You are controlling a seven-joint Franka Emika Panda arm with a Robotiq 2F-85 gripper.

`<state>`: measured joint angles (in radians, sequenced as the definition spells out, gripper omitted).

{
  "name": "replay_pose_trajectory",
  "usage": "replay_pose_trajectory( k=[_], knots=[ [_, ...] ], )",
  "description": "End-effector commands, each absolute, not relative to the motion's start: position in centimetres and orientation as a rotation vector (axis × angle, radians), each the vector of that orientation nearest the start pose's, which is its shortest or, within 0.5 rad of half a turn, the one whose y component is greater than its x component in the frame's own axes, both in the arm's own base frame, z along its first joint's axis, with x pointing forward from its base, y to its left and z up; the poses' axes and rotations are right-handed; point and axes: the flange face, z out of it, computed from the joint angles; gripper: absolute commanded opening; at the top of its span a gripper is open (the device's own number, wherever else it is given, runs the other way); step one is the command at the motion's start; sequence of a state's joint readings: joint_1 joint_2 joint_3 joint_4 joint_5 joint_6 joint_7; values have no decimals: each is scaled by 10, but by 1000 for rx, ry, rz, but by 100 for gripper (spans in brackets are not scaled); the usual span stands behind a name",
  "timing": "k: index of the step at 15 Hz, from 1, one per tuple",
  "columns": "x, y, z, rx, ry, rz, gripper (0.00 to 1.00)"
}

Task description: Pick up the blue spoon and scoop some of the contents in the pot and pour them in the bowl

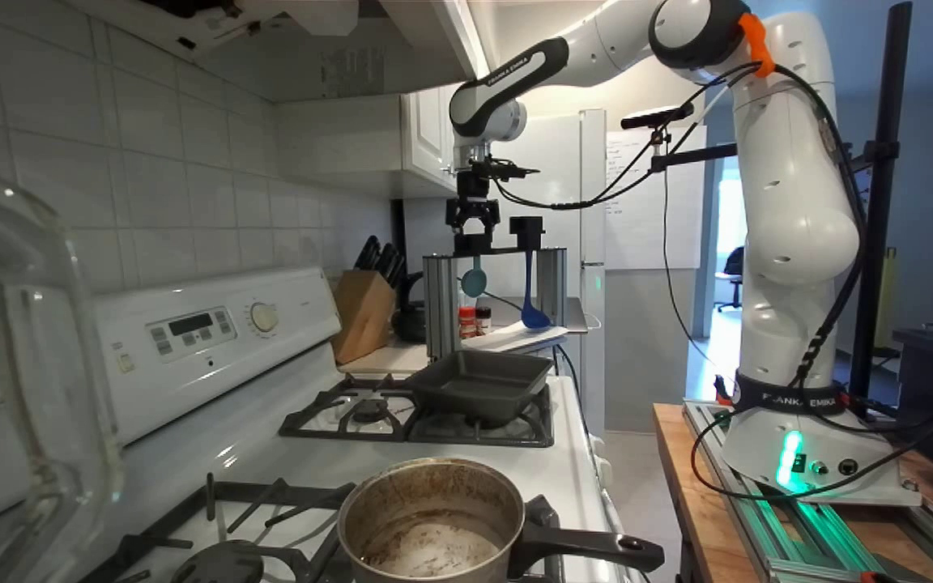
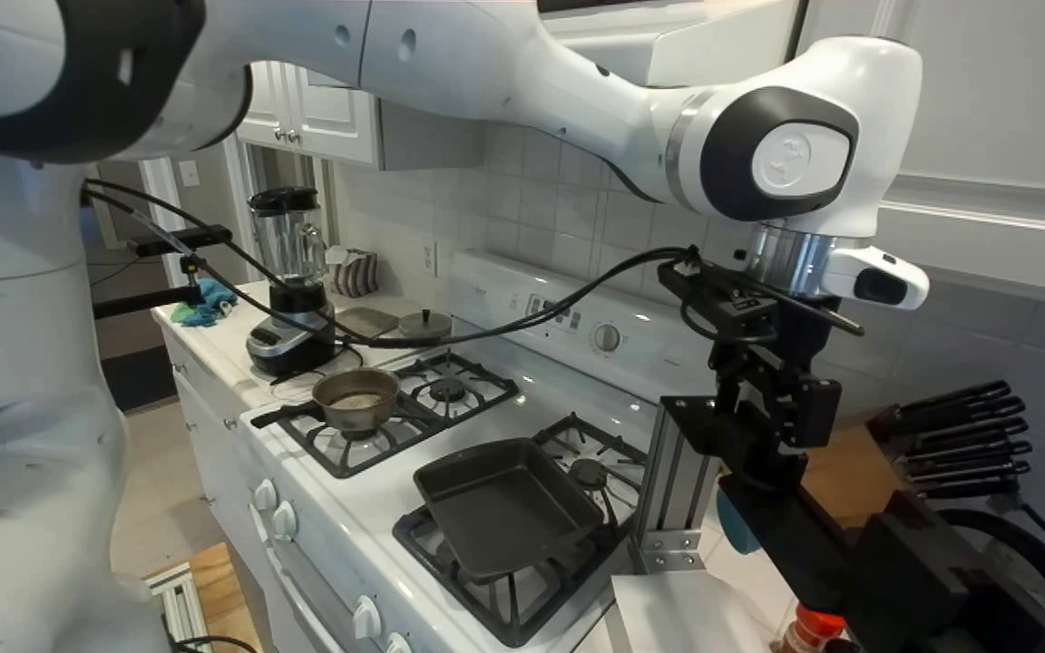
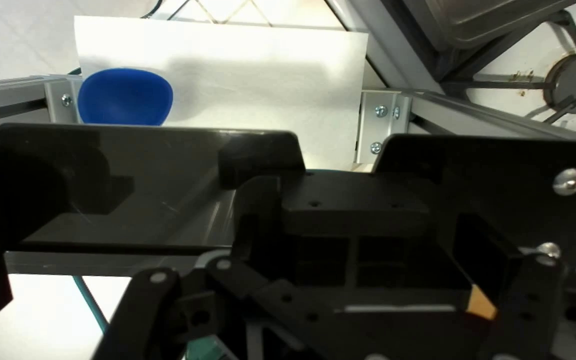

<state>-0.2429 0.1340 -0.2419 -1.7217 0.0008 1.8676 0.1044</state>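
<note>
One blue spoon, light teal with a rounded scoop, hangs scoop downward at the left side of the metal rack in an exterior view, with a black block directly over it. My gripper points straight down at this block. I have its jaws wide apart; in the wrist view they stand to the left and right of the block, and I cannot tell whether either touches it. At the right side of the rack hangs a dark blue spoon, its scoop lower than the teal one's; the wrist view shows that scoop at left, over a white sheet.

Near in the scene, the steel pot stands upright on the white stove, its dark handle to the right. The inside is stained brown with a paler bottom; I cannot tell what it contains. The flat black pan rests on the far grate, between the pot and the rack. Left of the rack stands the knife block, and between the rack's sides shows a red-capped jar. My white arm reaches in from the right, over to the rack. A blender stands far beyond the pot in an exterior view.
</note>
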Motion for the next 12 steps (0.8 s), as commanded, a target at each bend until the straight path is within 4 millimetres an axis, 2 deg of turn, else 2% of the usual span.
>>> replay_pose_trajectory(
  k=[1,6,9,12],
  knots=[
    [517,-269,530,-3018,860,-50,100],
    [504,-272,533,-3035,782,-51,100],
    [493,-277,545,-3032,763,-80,100],
    [479,-274,566,-3037,728,-120,100]
  ],
)
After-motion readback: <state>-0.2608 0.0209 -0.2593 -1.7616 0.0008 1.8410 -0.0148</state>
